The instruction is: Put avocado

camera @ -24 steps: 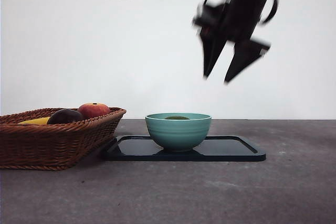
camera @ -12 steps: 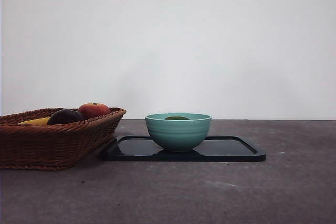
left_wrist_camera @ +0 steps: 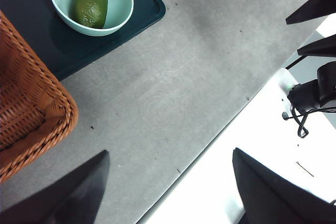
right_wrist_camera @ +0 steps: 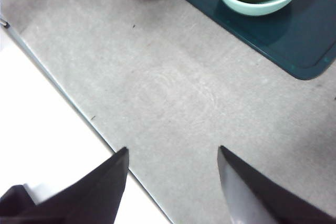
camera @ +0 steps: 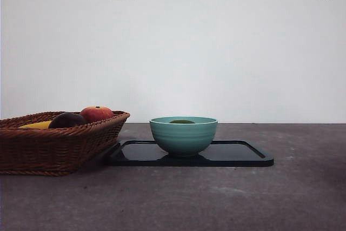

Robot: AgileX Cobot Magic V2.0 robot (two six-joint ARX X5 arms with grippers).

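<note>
dark green avocado (left_wrist_camera: 90,4), teal bowl (camera: 183,135), dark tray (camera: 243,155), brown woven basket (camera: 54,144), red apple (camera: 97,113), grey table (camera: 216,198)

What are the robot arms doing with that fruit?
Nothing is being held right now. The avocado already lies inside the teal bowl, which stands on the dark tray. Both arms are raised away from it: the left claw and the right claw hang open and empty above the bare table.
</note>
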